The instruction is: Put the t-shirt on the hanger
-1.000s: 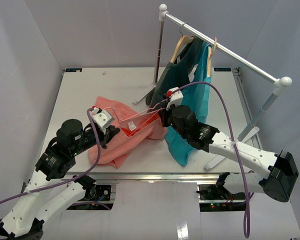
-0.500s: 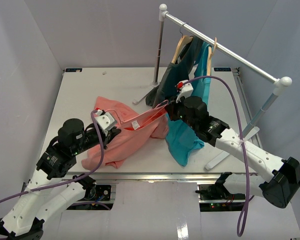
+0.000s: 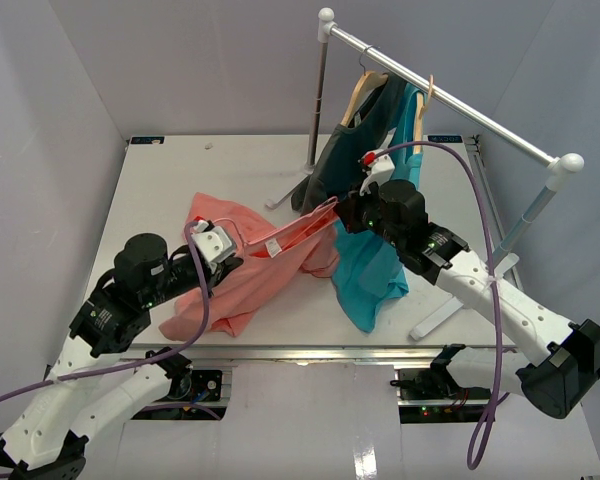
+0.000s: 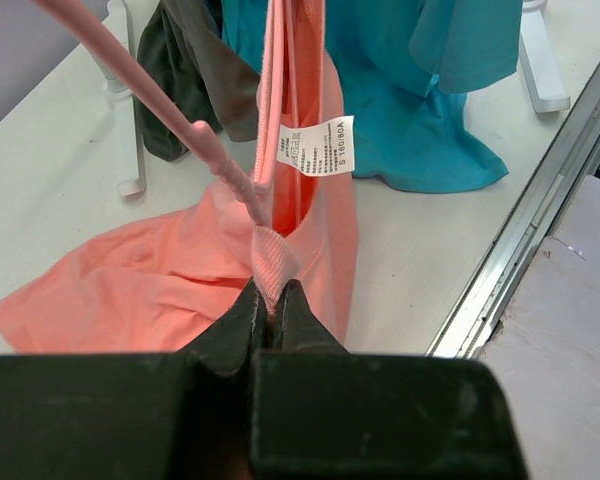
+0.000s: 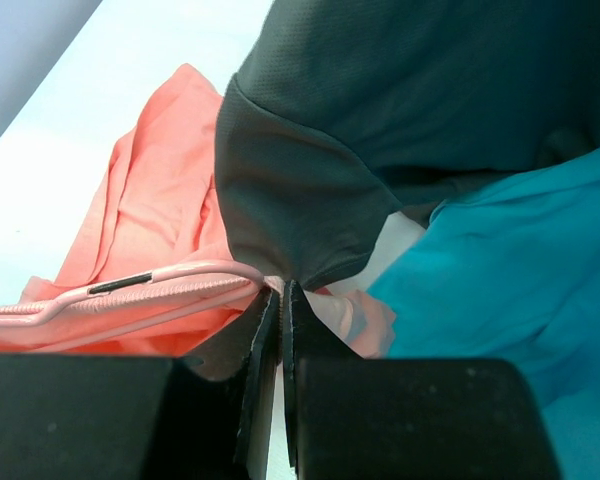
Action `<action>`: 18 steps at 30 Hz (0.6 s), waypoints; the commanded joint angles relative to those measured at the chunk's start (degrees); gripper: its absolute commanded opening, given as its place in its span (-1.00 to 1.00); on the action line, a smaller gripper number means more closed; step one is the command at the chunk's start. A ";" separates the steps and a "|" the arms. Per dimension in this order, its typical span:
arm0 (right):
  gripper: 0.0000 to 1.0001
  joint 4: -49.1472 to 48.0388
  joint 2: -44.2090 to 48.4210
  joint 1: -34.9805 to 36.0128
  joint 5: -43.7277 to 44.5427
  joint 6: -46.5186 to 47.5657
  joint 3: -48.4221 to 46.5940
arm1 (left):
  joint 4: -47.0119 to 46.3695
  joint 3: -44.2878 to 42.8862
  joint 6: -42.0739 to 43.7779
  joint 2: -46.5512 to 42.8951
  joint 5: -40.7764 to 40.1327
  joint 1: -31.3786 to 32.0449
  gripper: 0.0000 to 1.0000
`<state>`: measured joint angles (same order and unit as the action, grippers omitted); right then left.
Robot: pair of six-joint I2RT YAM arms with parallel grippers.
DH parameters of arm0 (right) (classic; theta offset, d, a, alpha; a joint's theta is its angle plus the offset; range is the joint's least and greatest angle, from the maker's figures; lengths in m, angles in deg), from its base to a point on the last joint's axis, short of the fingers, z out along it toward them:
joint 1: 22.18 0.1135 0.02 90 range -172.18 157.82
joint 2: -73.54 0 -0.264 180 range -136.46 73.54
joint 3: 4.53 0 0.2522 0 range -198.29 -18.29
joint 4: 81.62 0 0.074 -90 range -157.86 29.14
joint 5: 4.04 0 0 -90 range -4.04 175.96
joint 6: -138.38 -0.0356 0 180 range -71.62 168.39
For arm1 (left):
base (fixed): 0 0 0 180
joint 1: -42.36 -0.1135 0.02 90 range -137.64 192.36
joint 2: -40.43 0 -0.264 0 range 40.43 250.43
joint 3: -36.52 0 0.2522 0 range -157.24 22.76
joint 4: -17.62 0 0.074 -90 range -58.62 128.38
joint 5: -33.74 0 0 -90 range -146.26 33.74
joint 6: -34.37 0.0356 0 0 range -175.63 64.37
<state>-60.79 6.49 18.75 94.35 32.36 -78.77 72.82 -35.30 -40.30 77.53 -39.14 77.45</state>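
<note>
The salmon t-shirt (image 3: 235, 285) lies bunched on the table, its collar stretched between both grippers. My left gripper (image 3: 230, 262) is shut on the ribbed collar (image 4: 270, 255) just below the white label (image 4: 315, 147). My right gripper (image 3: 342, 215) is shut on the collar's other end (image 5: 280, 287), low in front of the hanging shirts. The thin pale-pink hanger (image 3: 280, 232) runs along the stretched collar; its rod (image 4: 170, 105) enters the neck opening, and its curved end (image 5: 205, 270) lies right by the right fingertips.
A clothes rack's rail (image 3: 450, 95) crosses the back right, with wooden hangers (image 3: 365, 85) carrying a dark grey shirt (image 3: 345, 150) and a teal shirt (image 3: 380, 255) that drape to the table. Rack feet stand at centre back (image 3: 290, 190) and front right (image 3: 435, 318).
My right gripper has moved away and to the right, toward the rack, pulling the collar and hanger taut. My left gripper has barely moved, still holding the collar.
</note>
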 commanded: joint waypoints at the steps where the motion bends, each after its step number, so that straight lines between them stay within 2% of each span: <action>1: -0.85 -1.52 0.98 -3.14 7.64 2.87 -4.67 | 7.47 -1.80 1.53 0.39 1.73 1.42 -1.00; 8: -0.85 -0.82 0.51 -3.22 7.17 6.54 -7.04 | 8.31 -1.54 1.99 2.63 -1.29 2.79 -1.00; 13: -0.85 3.43 -1.49 -3.23 4.39 10.19 -11.55 | 8.22 -2.75 2.24 4.98 -2.77 3.05 -1.00; 18: -0.84 6.52 -2.75 -2.41 -5.68 10.49 -12.94 | 4.66 -4.28 0.61 7.69 -3.83 3.05 -1.00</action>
<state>-55.21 4.55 17.34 92.34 39.80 -88.35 76.48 -36.52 -38.75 84.74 -42.61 80.21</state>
